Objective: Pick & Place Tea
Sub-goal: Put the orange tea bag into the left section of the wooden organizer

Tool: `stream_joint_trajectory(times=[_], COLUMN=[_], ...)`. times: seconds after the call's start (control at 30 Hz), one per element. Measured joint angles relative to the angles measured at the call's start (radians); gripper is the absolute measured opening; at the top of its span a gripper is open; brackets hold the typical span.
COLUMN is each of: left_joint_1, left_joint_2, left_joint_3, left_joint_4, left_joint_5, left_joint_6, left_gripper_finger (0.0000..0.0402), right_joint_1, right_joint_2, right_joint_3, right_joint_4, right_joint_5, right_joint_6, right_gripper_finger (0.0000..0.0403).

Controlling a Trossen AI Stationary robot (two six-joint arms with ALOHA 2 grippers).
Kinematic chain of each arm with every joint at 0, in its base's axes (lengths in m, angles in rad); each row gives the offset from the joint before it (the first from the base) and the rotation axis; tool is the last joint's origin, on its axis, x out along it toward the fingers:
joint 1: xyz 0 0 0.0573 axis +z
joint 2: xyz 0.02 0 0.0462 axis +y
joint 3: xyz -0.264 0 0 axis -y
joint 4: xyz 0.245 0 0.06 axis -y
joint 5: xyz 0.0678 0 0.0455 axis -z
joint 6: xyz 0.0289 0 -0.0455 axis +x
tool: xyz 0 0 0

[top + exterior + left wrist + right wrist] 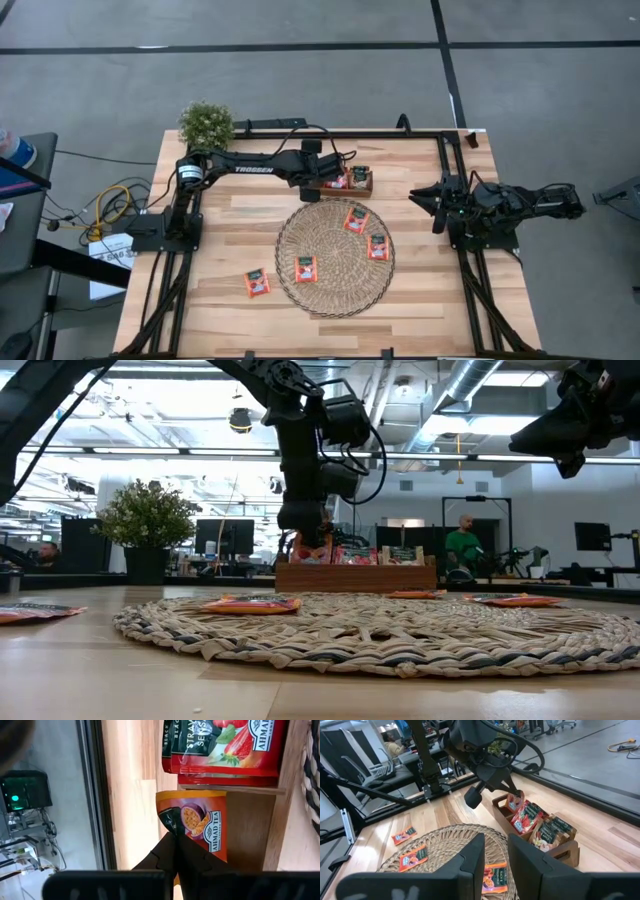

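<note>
Wood counter (420, 290): my left hand (176, 836) is clenched on an orange sachet (200, 822), holding it over the tray (352, 187) to slot it in. Four sachets wait; right hand (432, 205) parked, part open, empty.

Wooden table (420, 300): mat (335, 290), tray (345, 189), sachet (258, 284)
</note>
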Motion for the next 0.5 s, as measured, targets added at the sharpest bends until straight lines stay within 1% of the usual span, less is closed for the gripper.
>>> stream_joint_trajectory(times=[0.33,0.5], left_joint_1=[0.000,0.000], left_joint_2=[0.000,0.000], left_joint_3=[0.000,0.000], left_joint_4=[0.004,0.004], left_joint_5=[0.000,0.001], left_joint_6=[-0.018,-0.054], left_gripper_finger=[0.0000,0.0003], right_joint_1=[0.000,0.000], right_joint_2=[0.000,0.000], right_joint_3=[0.000,0.000], right_joint_4=[0.000,0.000], right_joint_5=[0.000,0.000], right_joint_6=[0.000,0.002], right_gripper_finger=[0.0077,0.0077])
